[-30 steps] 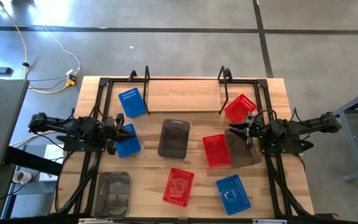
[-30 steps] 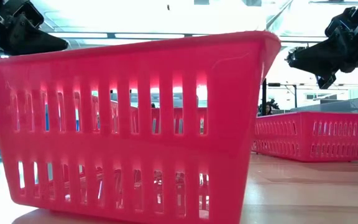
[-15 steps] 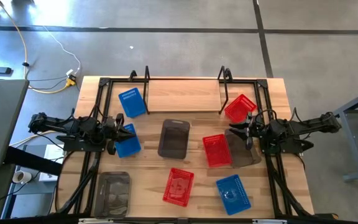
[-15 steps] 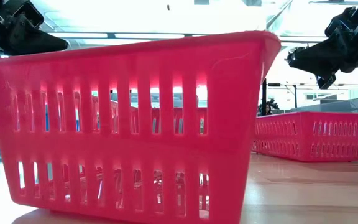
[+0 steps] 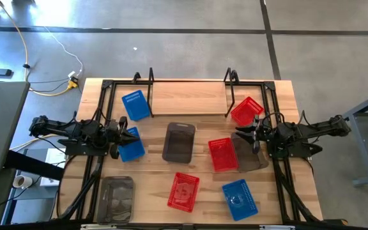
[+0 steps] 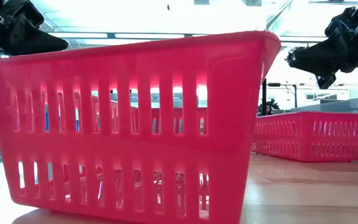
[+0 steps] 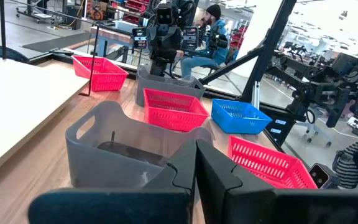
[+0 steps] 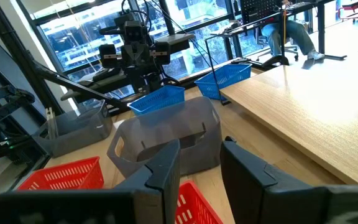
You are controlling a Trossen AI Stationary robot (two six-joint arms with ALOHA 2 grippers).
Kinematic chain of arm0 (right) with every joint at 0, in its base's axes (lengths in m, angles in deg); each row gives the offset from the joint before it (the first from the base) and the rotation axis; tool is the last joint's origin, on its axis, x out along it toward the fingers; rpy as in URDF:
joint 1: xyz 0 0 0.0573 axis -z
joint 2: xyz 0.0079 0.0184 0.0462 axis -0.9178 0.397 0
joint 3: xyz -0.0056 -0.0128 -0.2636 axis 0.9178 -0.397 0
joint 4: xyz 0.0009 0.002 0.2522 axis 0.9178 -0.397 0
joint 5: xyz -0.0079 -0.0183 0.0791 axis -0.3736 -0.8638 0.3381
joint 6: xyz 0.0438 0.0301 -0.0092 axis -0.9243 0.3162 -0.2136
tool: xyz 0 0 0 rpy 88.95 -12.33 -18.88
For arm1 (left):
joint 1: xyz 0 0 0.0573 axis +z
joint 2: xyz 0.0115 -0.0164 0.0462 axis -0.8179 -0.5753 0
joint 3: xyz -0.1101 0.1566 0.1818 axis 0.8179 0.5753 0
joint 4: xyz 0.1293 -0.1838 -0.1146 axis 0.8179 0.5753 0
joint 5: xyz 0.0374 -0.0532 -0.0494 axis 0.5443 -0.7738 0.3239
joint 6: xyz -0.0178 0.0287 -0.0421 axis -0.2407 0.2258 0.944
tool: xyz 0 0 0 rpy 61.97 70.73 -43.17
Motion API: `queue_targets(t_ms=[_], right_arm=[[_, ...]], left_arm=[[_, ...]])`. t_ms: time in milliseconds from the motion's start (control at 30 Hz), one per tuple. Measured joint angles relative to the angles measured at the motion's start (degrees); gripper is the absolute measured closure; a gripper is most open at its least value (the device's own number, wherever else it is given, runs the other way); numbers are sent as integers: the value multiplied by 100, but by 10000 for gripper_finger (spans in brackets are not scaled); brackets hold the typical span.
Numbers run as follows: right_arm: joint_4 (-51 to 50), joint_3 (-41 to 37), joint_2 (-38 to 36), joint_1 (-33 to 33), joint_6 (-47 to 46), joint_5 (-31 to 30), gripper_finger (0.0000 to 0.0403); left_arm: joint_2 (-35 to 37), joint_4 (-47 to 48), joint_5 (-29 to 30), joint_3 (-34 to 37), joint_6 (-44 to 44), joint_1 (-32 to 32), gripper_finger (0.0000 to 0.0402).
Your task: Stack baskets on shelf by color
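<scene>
The shelf, a pale plank in black rods, stands at the table's far edge with no basket on it. The baskets lie scattered on the table. Two blue ones sit at the left and a third at the front right. Red ones and grey ones fill the middle and right. My left gripper hovers shut over the near left blue basket, its fingers pressed together on nothing. My right gripper hangs open over the right grey basket's far end, fingers apart.
In the low view a red basket fills the foreground, with another behind at the right. People sit at desks in the room beyond the table. Black frame rails run along both table sides.
</scene>
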Motion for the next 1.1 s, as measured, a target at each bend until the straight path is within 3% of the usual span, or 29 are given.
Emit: queue_targets(t_ms=[533, 833, 1100], right_arm=[[245, -14, 1, 2, -78, -58, 304], [582, -14, 1, 0, -1723, -881, 304], [1173, -14, 1, 2, -2256, -1728, 304]], left_arm=[[0, -1, -1, 1, -1, -1, 401], [1, 0, 0, 1, 0, -1, 401], [-1, -2, 2, -1, -1, 0, 401]])
